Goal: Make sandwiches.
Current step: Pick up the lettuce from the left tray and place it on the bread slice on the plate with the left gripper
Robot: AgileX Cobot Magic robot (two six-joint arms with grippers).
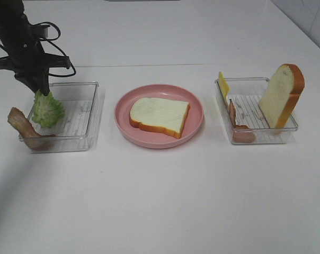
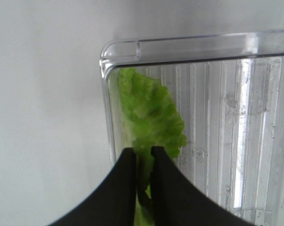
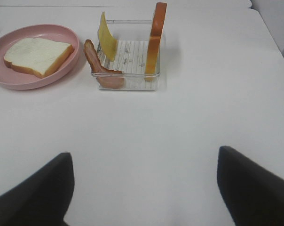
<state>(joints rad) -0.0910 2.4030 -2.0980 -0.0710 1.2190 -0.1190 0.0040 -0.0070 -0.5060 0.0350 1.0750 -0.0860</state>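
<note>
One clear plastic tray (image 1: 83, 119) at the frame's left holds the ruffled green lettuce leaf (image 1: 47, 110), upright in its upper-left corner and pinched along its top by the closed left end effector (image 1: 41, 91). A reddish-brown bacon strip (image 1: 19, 121) drapes over the lower-left corner. A second clear plastic tray (image 1: 251, 108) at the right holds a thin yellow cheese slice (image 1: 223, 84), another bacon strip (image 1: 242, 133) and an upright white bread slice with orange-brown crust (image 1: 281, 95). Between them a round pink plate (image 1: 198, 114) carries a flat bread slice (image 1: 160, 115). The right end effector (image 3: 142, 186) gapes open over white bench (image 3: 179, 117). We cannot tell whether the lettuce touches the tray floor.
</note>
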